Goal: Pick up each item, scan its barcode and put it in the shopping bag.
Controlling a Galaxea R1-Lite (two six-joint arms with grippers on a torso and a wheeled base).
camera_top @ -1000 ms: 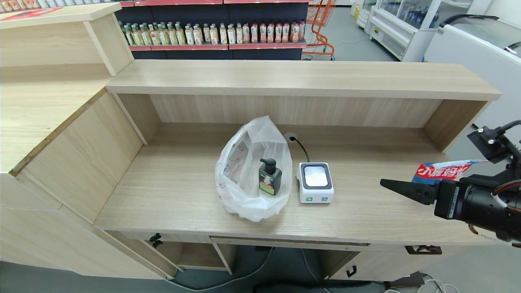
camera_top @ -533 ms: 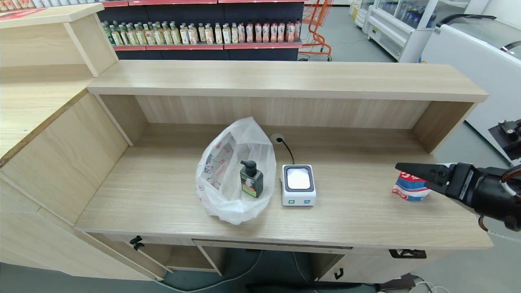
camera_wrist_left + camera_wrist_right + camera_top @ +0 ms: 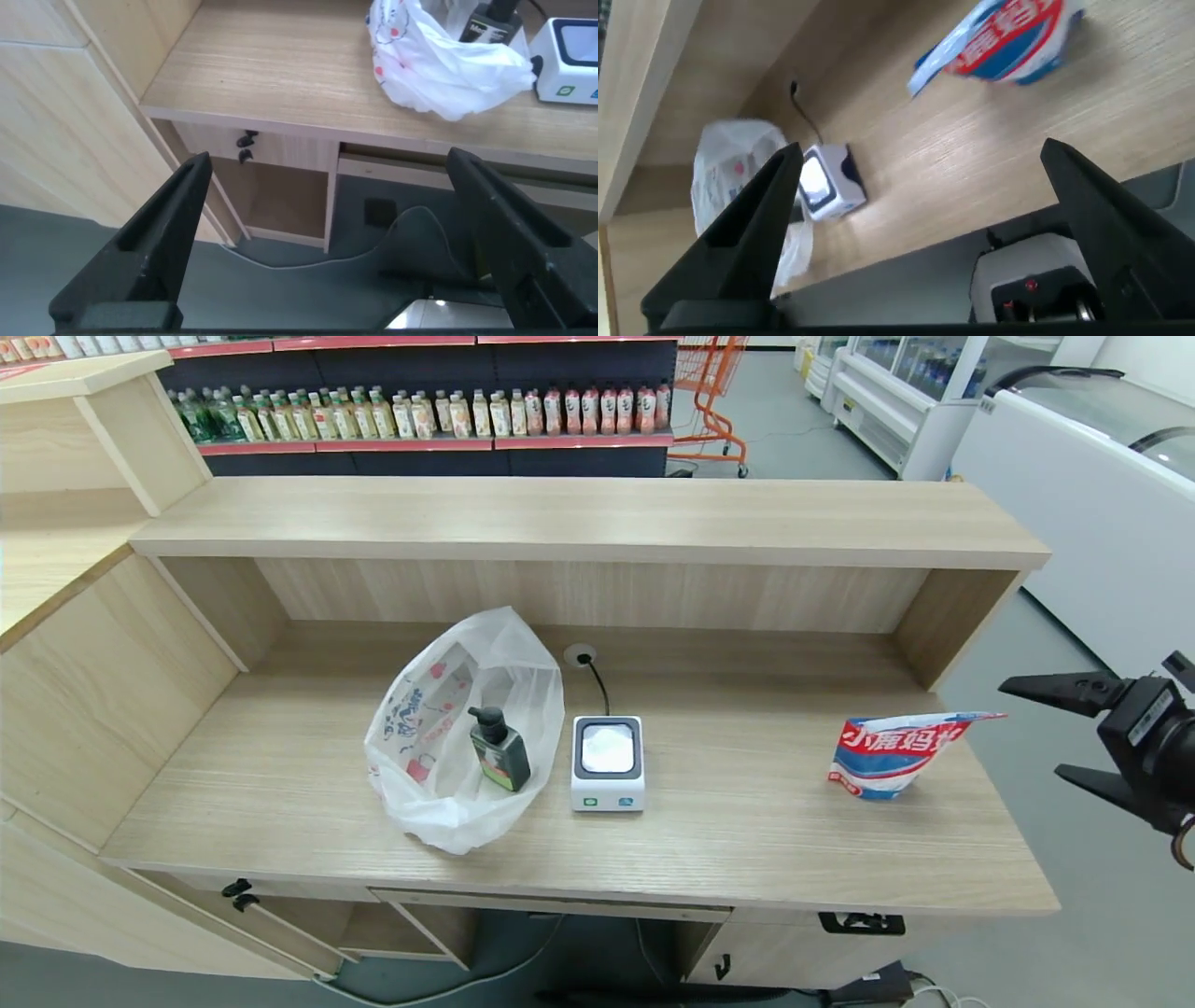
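Fingers [image 3: 1064, 691] of the right gripper [image 3: 1029, 728] are spread and empty, just off the right end of the counter [image 3: 747, 845], near the pouch [image 3: 892, 756] resting there. It is probably best to grip the pouch high, leaving its printed faces clear for the scanner [image 3: 607, 761].

The pump bottle [image 3: 492, 21] is cut off by the picture's edge in the left wrist view, and its base is hidden behind the shopping bag [image 3: 439, 70]. The scanner [image 3: 572, 56] is clipped at the edge of the same view. The pouch [image 3: 1004, 42] is blurred and cropped in the right wrist view. The right hand [image 3: 1032, 728] is cut off past the wrist in the head view. The scanner's cable [image 3: 597, 686] is lost into a hole in the table [image 3: 747, 840]. Labels on the shelf bottles [image 3: 420, 415] are too small to be made out.
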